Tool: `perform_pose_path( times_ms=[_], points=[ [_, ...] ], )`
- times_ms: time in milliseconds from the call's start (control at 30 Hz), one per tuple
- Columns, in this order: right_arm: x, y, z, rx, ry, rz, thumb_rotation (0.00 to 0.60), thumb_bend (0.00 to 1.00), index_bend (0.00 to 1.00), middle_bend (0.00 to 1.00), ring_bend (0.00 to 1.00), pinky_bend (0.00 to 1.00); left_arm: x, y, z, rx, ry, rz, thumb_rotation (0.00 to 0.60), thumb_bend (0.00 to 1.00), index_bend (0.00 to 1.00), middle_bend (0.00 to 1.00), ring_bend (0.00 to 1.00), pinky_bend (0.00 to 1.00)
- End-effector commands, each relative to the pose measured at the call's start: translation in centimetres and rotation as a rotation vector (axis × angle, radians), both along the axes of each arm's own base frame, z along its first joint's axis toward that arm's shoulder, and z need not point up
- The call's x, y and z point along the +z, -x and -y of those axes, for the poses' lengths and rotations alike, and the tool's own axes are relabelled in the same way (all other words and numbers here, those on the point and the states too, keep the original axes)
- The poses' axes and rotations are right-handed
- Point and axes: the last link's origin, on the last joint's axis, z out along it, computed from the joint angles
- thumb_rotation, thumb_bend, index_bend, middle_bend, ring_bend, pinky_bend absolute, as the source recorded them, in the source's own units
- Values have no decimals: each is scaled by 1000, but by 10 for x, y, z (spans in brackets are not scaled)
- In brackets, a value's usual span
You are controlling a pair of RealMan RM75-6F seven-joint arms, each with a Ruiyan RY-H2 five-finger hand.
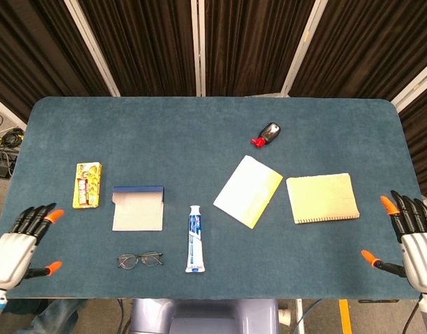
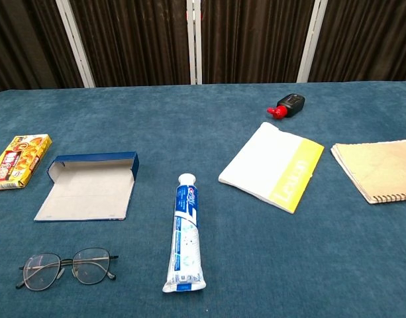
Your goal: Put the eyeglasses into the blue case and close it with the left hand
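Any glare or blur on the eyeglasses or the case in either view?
Head view: even light, eyeglasses small but sharp, no glare. Chest view: eyeglasses and open case crisp, lenses clear, shadows soft; neither hand shows there.

The silver left hand (image 1: 18, 243) with orange fingertips and the matching right hand (image 1: 413, 238) both have fingers spread, holding nothing.

- Neither hand shows in the chest view at all.
- The pale metal left hand with orange fingertips (image 1: 18, 242) is cut off at the wrist by the head view's bottom-left corner.
- The matching right hand (image 1: 410, 240) is clipped by the right edge.
- The beige spiral-bound notebook (image 2: 378, 169) runs off the chest view's right side.
- Print on the yellow snack box (image 2: 17, 161) is too small to read.
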Motion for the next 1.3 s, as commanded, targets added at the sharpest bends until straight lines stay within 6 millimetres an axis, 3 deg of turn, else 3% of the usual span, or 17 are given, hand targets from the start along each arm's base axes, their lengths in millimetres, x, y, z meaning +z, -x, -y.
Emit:
perform_pose_path(
  times_ms=[33, 133, 567, 867, 1300],
  points=[
    [0, 0, 0, 0, -12, 8, 600, 0, 0, 0, 0, 0, -33, -15, -8, -5, 104, -37, 600, 149, 380, 0, 0, 0],
    [1, 1, 0, -1, -19, 16, 600, 0, 0, 0, 0, 0, -56, -23, -13, 5, 159, -47, 600, 215, 446, 0, 0, 0],
    [9, 5, 0, -7, -33, 64, 600, 0, 0, 0, 0, 0, -138, -47, -31, 40, 251, -81, 600, 333, 464, 0, 0, 0],
    [6, 3, -1, 1, -53, 56, 600, 0, 0, 0, 0, 0, -162, -47, -38, 87, 292, -71, 600, 358, 463, 0, 0, 0],
    [5, 3, -1, 2, -55, 54, 600, 0, 0, 0, 0, 0, -174, -50, -41, 99, 317, -62, 600, 392, 463, 0, 0, 0]
  ],
)
